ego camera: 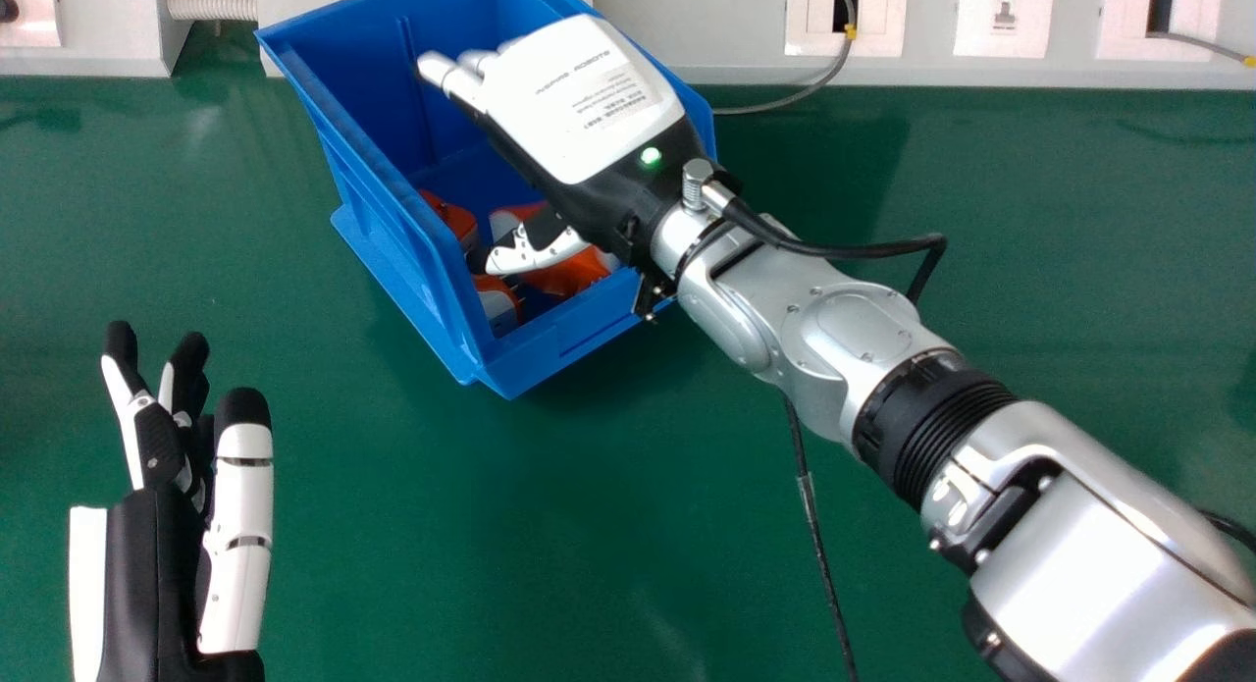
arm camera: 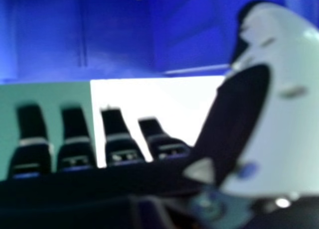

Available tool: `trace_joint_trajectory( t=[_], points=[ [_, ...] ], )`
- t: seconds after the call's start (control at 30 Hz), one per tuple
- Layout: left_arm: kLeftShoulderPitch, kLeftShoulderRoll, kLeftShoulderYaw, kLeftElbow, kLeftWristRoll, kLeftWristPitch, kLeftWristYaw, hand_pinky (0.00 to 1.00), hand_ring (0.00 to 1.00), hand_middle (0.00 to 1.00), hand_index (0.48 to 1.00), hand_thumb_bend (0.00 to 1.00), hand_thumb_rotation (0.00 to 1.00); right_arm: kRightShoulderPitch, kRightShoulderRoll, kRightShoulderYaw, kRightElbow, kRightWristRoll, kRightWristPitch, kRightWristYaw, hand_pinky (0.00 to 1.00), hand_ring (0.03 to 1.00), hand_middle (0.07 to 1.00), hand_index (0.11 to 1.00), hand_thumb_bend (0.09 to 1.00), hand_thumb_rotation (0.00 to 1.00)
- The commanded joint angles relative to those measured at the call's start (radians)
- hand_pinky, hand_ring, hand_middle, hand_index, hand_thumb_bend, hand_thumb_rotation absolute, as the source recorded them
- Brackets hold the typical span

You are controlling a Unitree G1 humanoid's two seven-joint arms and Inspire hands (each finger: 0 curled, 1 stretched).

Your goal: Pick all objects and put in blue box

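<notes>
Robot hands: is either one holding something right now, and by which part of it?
Nothing is held. The right hand is over the blue box with its fingers open, and the left hand is open and empty.

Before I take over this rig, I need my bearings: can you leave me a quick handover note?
Right hand: open over the blue box, holding nothing.
Left hand: open, idle, lower left in the head view.
Done: several orange-and-white objects lie in the box.
Left: probably just withdrawing the right hand and checking for strays.
</notes>
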Motion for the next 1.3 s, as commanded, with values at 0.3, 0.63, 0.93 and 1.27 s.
trace_joint_trajectory(
  t=[0.3,0.63,0.93,1.27],
  points=[
    [-0.034,0.012,0.008,0.012,0.014,-0.018,0.009,1.0,1.0,0.99,0.981,0.29,0.8,-0.02,-0.016,-0.011,-0.027,0.007,0.009,-0.08,0.87,1.0,1.0,1.0,0.476,0.32],
    [-0.066,0.016,0.017,0.036,-0.001,-0.011,0.007,1.0,1.0,0.98,0.96,0.3,0.76,0.151,-0.162,-0.073,-0.376,-0.001,0.016,-0.143,0.94,1.0,1.0,1.0,0.497,0.18],
    [-0.076,0.039,0.03,0.052,0.01,-0.018,-0.005,1.0,1.0,0.97,0.954,0.35,0.8,0.602,-0.278,-0.238,-0.939,0.055,0.002,-0.134,0.94,1.0,1.0,1.0,0.314,0.45],
    [-0.088,0.059,0.039,0.073,-0.003,-0.022,-0.015,1.0,1.0,0.98,0.958,0.3,0.8,1.126,-0.312,-0.417,-1.218,0.307,-0.13,-0.066,0.94,1.0,1.0,1.0,0.328,0.65]
  ],
)
